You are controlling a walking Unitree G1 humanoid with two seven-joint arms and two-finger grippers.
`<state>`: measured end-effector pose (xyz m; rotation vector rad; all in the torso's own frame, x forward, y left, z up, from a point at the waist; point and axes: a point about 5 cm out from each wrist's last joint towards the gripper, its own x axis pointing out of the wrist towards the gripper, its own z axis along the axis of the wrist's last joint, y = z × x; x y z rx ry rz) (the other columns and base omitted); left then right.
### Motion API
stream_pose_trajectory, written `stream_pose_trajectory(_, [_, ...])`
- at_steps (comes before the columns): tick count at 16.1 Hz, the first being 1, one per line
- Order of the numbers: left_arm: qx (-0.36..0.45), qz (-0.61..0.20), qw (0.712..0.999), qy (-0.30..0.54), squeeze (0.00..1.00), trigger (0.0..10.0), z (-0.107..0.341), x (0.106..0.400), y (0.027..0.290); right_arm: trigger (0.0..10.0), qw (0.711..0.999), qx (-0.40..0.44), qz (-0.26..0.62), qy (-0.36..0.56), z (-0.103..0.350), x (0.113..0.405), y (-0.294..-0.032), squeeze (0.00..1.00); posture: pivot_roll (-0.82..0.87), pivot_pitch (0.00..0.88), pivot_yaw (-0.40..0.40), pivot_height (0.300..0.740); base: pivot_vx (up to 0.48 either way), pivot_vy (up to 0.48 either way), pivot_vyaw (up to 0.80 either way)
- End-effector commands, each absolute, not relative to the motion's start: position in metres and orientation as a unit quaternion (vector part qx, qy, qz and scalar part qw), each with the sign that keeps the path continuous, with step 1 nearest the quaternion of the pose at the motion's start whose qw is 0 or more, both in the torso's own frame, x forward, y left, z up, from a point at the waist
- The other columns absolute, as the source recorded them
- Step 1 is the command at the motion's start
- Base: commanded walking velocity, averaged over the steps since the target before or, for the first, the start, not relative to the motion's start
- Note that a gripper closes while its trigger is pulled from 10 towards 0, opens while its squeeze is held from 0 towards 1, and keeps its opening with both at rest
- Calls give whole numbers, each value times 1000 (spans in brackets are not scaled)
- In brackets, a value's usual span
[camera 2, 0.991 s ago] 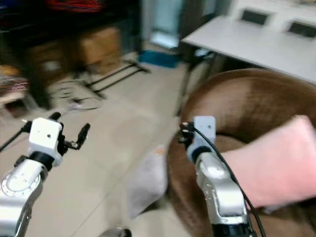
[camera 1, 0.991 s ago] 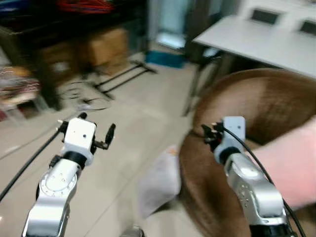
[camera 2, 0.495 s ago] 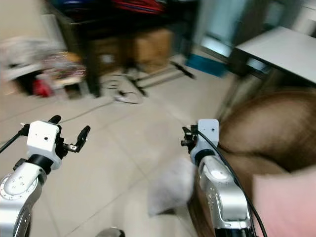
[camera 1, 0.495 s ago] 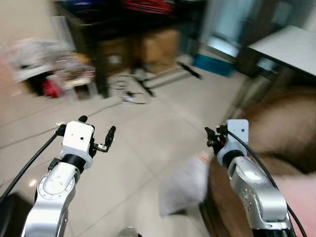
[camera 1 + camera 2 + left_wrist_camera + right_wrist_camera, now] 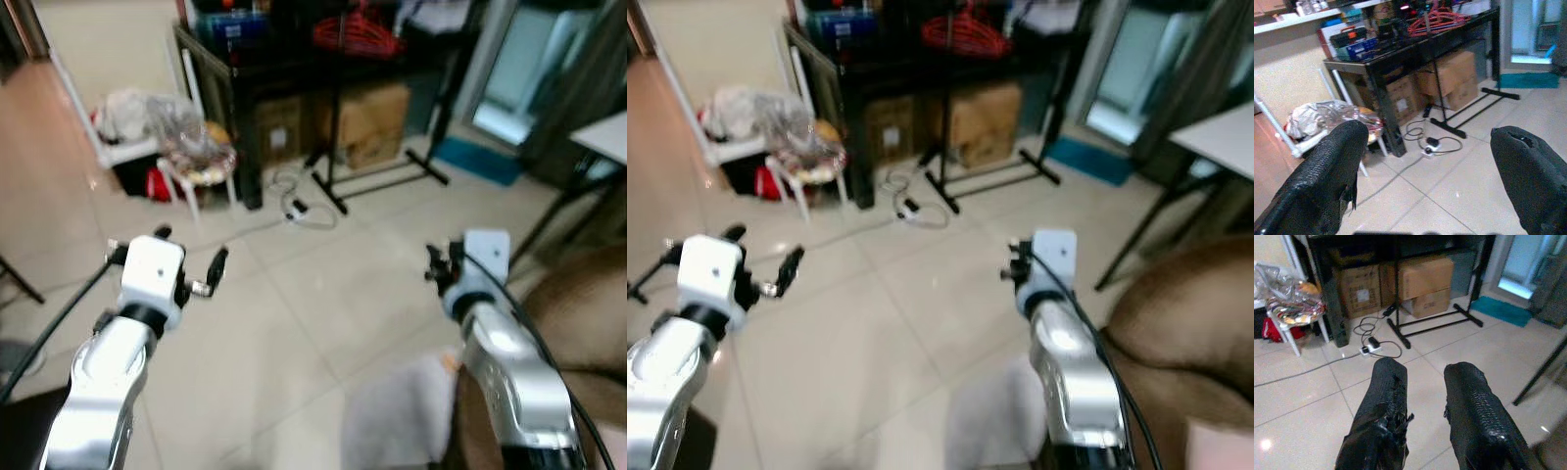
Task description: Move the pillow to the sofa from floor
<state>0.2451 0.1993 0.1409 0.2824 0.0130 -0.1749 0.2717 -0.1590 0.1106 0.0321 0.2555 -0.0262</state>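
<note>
Pale grey pillow (image 5: 397,421) down on the tiled floor (image 5: 294,323), soft-edged and blurred, with a small orange tag at its upper corner, lying against the front of the brown sofa (image 5: 1185,343). Partly hidden behind the right arm. A patch of pink at the sofa's lower corner (image 5: 1220,446), too cropped to identify.

Left tool (image 5: 1430,166) raised well to the left of the pillow, released, its two black textured fingers (image 5: 1327,166) spread wide with nothing between them. Right tool (image 5: 1422,416) raised above the pillow and beside the sofa's front edge, fingers close together with a narrow gap showing between them, grasping nothing.

Beyond the pillow, across the floor: a black surface (image 5: 294,73) loaded with red hangers (image 5: 358,34) and boxes, cardboard boxes (image 5: 1418,281) beneath it, a black stand with floor-level feet (image 5: 1435,320), a white power strip with a coiled cable (image 5: 1371,345). Left of that, a small white chair heaped with plastic bags (image 5: 186,147). Beyond the sofa, the corner of a white surface (image 5: 1215,132) on dark legs and a teal mat (image 5: 1501,311).
</note>
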Motion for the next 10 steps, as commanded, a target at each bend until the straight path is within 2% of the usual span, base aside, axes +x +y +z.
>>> stream_pose_trajectory(1, [143, -80, 986, 13, 0, 10000, 139, 246, 204, 10000, 993, 20, -5, 121, 113, 273, -152, 0, 1, 0, -35, 740, 435, 0, 0])
stream_pose_trajectory(2, [143, -80, 986, 13, 0, 10000, 139, 247, 205, 10000, 992, 22, -7, 121, 113, 273, -152, 0, 0, 0, -33, 740, 431, 0, 0])
stream_pose_trajectory(5, [146, -81, 986, 12, 0, 10000, 139, 247, 205, 10000, 992, 24, -18, 123, 112, 274, -156, 0, -1, 0, -33, 740, 401, 0, -788])
stream_pose_trajectory(10, [173, -96, 980, 21, 0, 10000, 131, 245, 204, 10000, 991, 2, -18, 134, 105, 269, -159, 0, 1, 0, -38, 735, 0, 0, 0])
